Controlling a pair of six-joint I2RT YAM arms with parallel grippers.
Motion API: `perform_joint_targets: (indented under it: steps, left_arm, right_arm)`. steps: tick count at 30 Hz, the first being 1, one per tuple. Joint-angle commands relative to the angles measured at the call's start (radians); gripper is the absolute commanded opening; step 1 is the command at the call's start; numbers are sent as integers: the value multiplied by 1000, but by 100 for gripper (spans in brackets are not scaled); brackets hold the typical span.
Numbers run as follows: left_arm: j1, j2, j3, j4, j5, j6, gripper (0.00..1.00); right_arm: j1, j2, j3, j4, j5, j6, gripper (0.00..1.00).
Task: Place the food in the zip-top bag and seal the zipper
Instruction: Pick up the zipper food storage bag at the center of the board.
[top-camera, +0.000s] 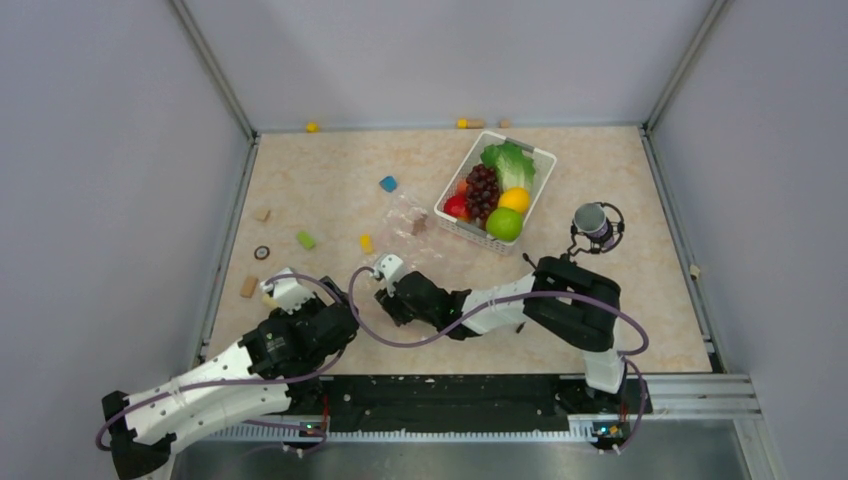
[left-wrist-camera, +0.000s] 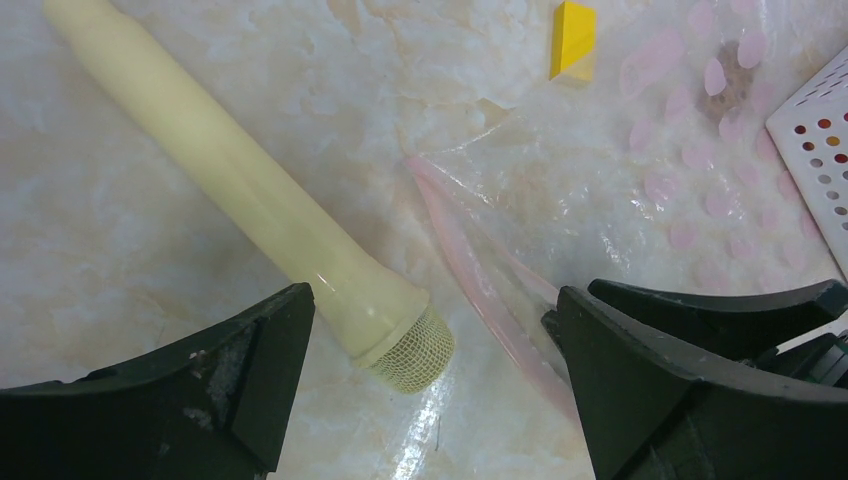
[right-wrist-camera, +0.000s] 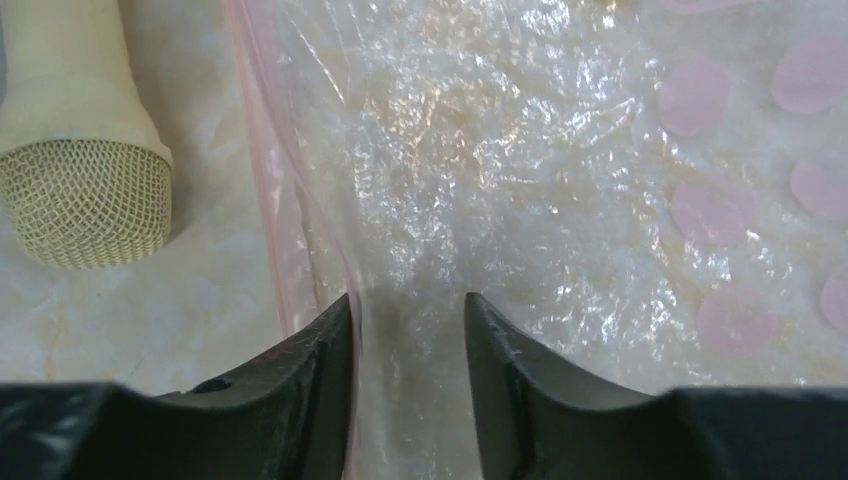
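Note:
The food lies in the white basket (top-camera: 468, 233): lettuce (top-camera: 510, 162), grapes (top-camera: 482, 190), a red apple (top-camera: 456, 207), a yellow-orange fruit (top-camera: 515, 200) and a lime (top-camera: 504, 224). The clear zip-top bag (top-camera: 410, 228) (right-wrist-camera: 500, 180) lies flat to the basket's left. Its pink zipper (right-wrist-camera: 270, 200) (left-wrist-camera: 470, 280) runs along the near-left edge. My right gripper (right-wrist-camera: 408, 300) is low over the bag just inside the zipper, jaws narrowed with a gap and bag plastic between them. My left gripper (left-wrist-camera: 432, 305) stands wide open beside the zipper, around the mesh tip of a cream stick (left-wrist-camera: 250, 180).
Small blocks lie around: blue (top-camera: 388, 184), green (top-camera: 305, 240), yellow (top-camera: 366, 243) (left-wrist-camera: 572, 38), wooden (top-camera: 248, 287). A wooden block (top-camera: 418, 225) rests at the bag. A grey cylinder in a black holder (top-camera: 592, 220) stands right of the basket. Walls enclose the table.

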Motion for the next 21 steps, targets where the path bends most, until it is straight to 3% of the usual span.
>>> perform_joint_targets:
  steps: [1,4,7,11,16,21]
  left_arm:
    - [3,10,-2,17,-42,-11,97]
    - [4,9,2,20,-39,-1,97]
    - [4,-2,1,69,-13,70,97]
    - [4,-31,-3,234,74,278,97]
    - [4,-60,22,403,171,433,97]
    - [4,-37,132,420,227,559,97]
  right_arm:
    - [18,-31,-27,75,12,39,28]
    - [18,-45,-29,66,17,82,10]
    - [17,-71,-47,74,51,147,0]
    - [18,-145,-95,123,118,253,0]
    - [15,-270,-156,209,203,342,0]
    - [6,-359,-148,233,133,363,0]
